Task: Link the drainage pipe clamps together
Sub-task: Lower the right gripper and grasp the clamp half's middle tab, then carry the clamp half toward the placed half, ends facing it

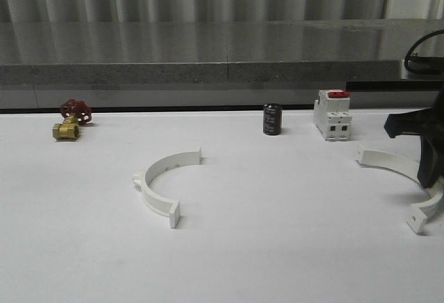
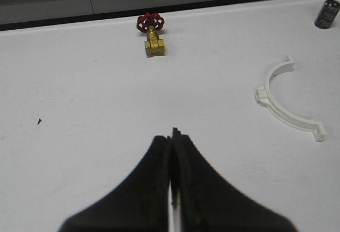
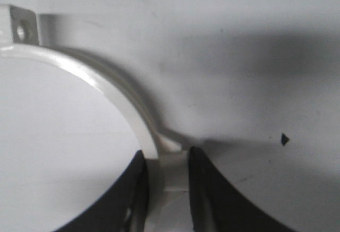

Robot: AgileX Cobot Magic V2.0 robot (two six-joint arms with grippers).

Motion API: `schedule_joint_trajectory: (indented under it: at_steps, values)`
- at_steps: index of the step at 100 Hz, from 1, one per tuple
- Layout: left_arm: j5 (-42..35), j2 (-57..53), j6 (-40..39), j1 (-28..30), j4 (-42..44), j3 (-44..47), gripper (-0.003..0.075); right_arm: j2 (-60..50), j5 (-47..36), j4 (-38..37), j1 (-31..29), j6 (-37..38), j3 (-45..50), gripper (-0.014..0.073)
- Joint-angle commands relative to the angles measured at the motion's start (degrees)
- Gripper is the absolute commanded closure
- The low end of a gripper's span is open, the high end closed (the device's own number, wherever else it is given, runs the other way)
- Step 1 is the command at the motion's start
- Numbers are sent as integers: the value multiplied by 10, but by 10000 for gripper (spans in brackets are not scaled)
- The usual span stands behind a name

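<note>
white table (image 1: 277,261) lay nearest. right gripper (image 3: 169,160) was clamped on right clamp half (image 1: 388,161) at table's right edge; left gripper (image 2: 172,136) was shut, empty. other clamp half (image 1: 161,185) sat mid-table, well apart. step: pickup. next prob needs lifting w/o slip, carrying it over.

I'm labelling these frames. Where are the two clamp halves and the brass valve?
Left clamp half (image 1: 158,186), front view, middle of its curved band.
Right clamp half (image 3: 106,86), right wrist view, curved band above the fingers.
Brass valve (image 2: 154,45), left wrist view, brass body.

matte black hand (image 2: 171,136), tapered curved fingers (image 3: 212,189)
</note>
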Motion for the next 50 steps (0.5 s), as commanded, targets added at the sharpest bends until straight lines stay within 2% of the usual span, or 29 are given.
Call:
schedule_joint_trajectory:
  at_steps: [1,16,50]
  values:
    - [-31,2,-1,1,-17,-15,741,-23,4,6,4,-5,-29,453]
    - [-31,2,-1,1,-17,-15,741,-25,38,7,32,5,-68,453]
    - [-31,2,-1,1,-17,-15,741,-20,52,-22,166,161,-124,453]
